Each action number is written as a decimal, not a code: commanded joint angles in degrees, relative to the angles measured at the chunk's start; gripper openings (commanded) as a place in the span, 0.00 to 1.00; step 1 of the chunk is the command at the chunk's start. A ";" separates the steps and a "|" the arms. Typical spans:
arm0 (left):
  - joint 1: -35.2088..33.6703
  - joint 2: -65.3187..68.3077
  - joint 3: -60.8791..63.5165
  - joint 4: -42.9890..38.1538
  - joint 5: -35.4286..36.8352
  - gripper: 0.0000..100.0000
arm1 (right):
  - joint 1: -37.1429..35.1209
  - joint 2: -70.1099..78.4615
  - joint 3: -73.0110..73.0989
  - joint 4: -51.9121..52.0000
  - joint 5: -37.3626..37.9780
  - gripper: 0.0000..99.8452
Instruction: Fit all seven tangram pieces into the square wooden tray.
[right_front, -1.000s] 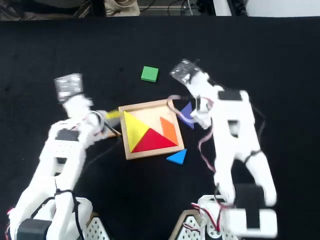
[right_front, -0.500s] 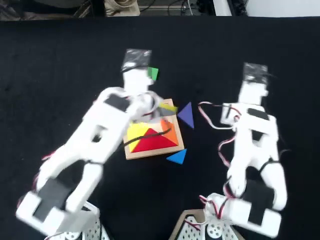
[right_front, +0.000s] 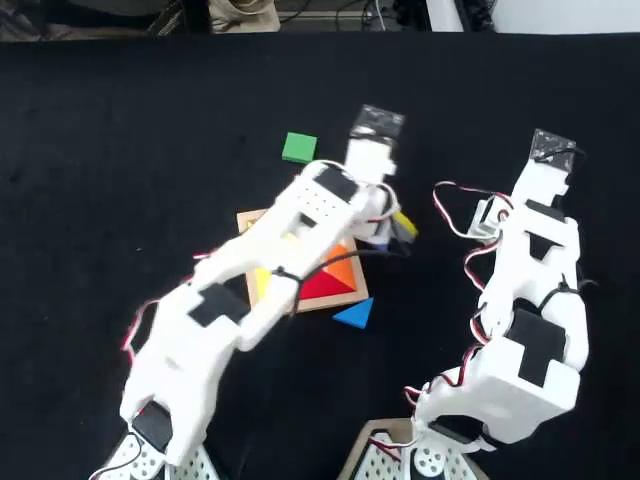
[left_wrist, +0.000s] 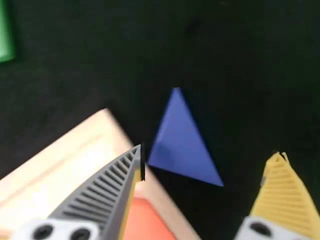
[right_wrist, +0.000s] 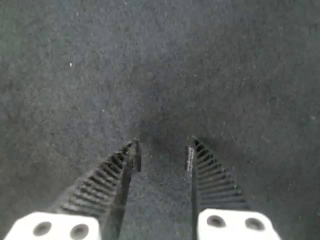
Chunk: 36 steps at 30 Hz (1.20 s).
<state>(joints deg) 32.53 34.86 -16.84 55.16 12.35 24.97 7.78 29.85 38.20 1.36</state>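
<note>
Left gripper poised over the blue triangle, jaws spread wide.
The left gripper hangs wide open above the blue triangle, which lies flat on the cloth just beside the tray corner, outside it. Its grey finger sits over the tray rim, so a straight drop would likely land on wood. Better to shift away from the tray until both fingers bracket the piece, come down to the cloth, then close on two edges, not on a point. The right gripper hovers well apart over bare cloth, fingers only narrowly parted. The green square and cyan triangle also lie outside the tray.
</note>
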 joint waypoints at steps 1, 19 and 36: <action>0.31 2.20 -7.87 1.32 -1.85 0.37 | 0.53 -0.22 -2.95 0.44 -0.35 0.15; 1.19 13.63 -20.18 8.00 -4.31 0.27 | -0.26 0.04 -3.03 0.35 0.09 0.15; 2.68 31.74 -58.42 31.21 -6.42 0.05 | -0.18 0.22 -3.03 0.35 0.09 0.15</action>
<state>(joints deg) 33.76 66.07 -65.80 80.84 6.73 24.97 7.87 29.85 38.37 1.36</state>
